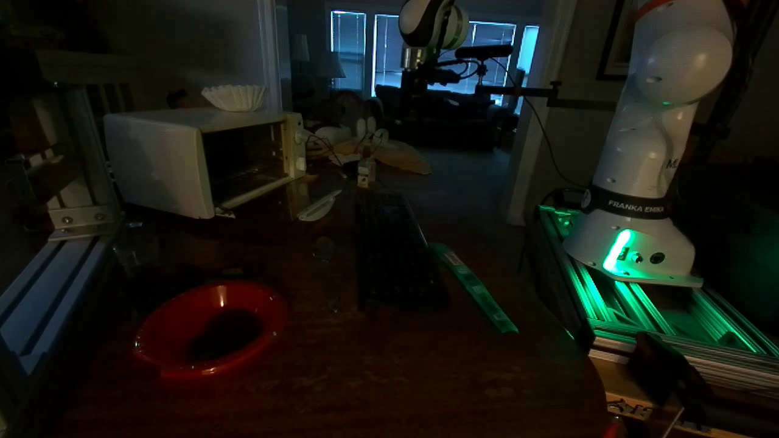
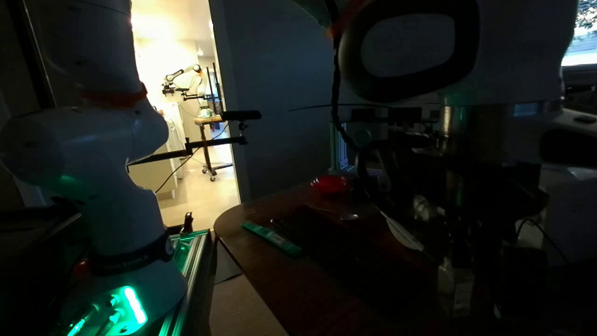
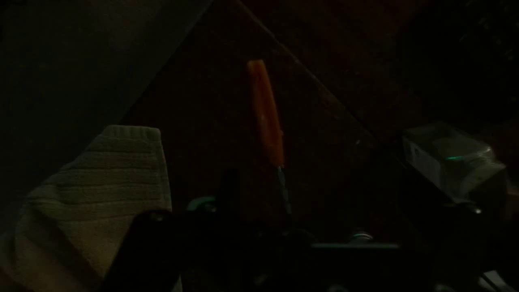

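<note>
Slim orange-handled, metallic-grey-shafted tool (image 3: 267, 117), nearest the black fingers (image 3: 229, 188), on reddish-brown wooden counter (image 3: 198, 89); probably light, stiff, best held mid-handle. Fingers: spread or together, indiscernible.

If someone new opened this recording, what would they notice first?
Probably the green light on the robot's base, vivid in both exterior views, then the bright doorway behind the arm in an exterior view. The red bowl on the table stands out too. In the wrist view, an orange handle shows right of a cloth.
</note>
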### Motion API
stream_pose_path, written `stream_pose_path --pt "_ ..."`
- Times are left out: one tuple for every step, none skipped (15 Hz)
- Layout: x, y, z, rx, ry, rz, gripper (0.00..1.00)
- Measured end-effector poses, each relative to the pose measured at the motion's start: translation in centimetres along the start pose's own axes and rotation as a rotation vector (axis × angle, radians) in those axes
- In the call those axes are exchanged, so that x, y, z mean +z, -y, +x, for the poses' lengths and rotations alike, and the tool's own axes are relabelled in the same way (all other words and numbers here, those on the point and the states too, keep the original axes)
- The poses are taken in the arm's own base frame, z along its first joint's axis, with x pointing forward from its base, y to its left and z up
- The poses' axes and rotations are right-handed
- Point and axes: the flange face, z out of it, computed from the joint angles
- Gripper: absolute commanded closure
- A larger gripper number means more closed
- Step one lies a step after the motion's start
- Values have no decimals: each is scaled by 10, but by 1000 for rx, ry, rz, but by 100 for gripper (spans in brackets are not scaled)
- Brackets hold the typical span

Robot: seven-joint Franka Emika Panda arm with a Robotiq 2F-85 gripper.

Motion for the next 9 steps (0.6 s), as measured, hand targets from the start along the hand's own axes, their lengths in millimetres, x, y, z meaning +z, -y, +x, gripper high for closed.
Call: stream_pose_path --pt "-6 1 -4 -2 -7 -4 0" --pt "-13 2 -6 -8 -19 -13 0" --pt "-21 3 -9 -20 -43 -23 0" --pt "-30 4 -10 -39 -87 -36 0" --pt "-38 6 -12 -57 -134 -48 0" --pt "-45 8 -15 -69 -172 -56 0" --pt "-51 9 -18 -81 -203 -65 0" --pt "-57 10 -21 -90 -232 -71 0" --pt "-61 11 -24 -98 -256 -76 0"
